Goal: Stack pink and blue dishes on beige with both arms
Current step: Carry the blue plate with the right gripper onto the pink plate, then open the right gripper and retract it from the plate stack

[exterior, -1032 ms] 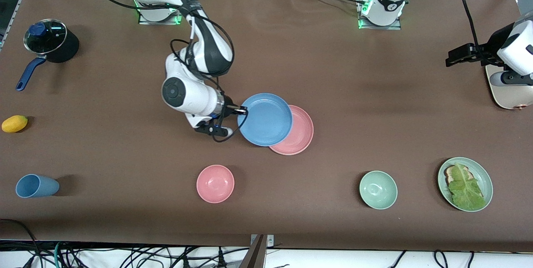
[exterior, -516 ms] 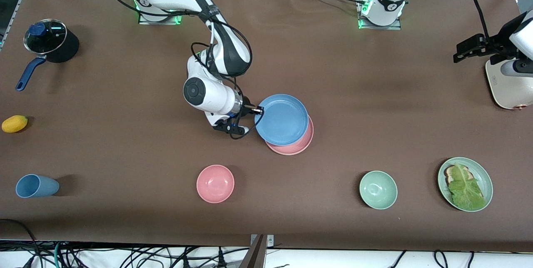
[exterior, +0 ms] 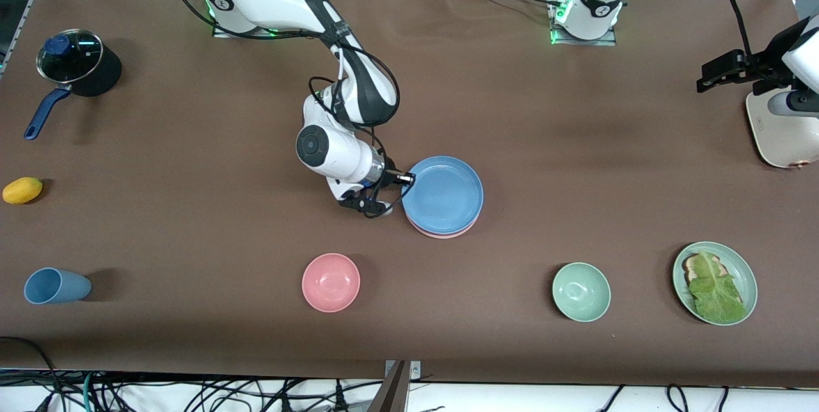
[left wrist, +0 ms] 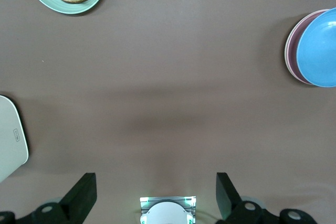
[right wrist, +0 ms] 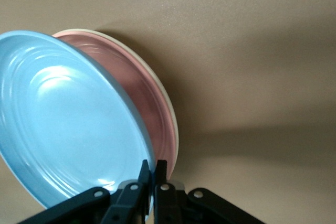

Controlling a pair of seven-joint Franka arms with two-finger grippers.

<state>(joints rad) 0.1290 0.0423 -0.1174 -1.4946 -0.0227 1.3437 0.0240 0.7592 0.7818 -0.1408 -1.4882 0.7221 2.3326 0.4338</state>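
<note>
The right wrist view showed the right gripper [right wrist: 153, 182] pinched tight on the rim of the wide, shallow, matte sky-blue plate [right wrist: 63, 114], which was tilted over the matching pastel pink plate [right wrist: 149, 108]; beneath the pink one a thin cream edge suggested the round beige plate with its raised rim [right wrist: 170, 114], though only that sliver could be seen. Relative to the small, deeper pink bowl [exterior: 331, 282], the stack lay farther from the front camera and toward the left arm's end of the table, with the blue plate almost covering the pink. The main risk was a release while the blue plate was canted: its free edge could drop, slide on the pink plate and settle off-centre, or nudge the whole stack. Pulling the fingers out sideways might also drag the rim along. The left gripper [left wrist: 152, 195], fingers spread wide and holding nothing, hung high over bare table in front of its own base, waiting, and well apart from the stack, so a collision looked unlikely.
</note>
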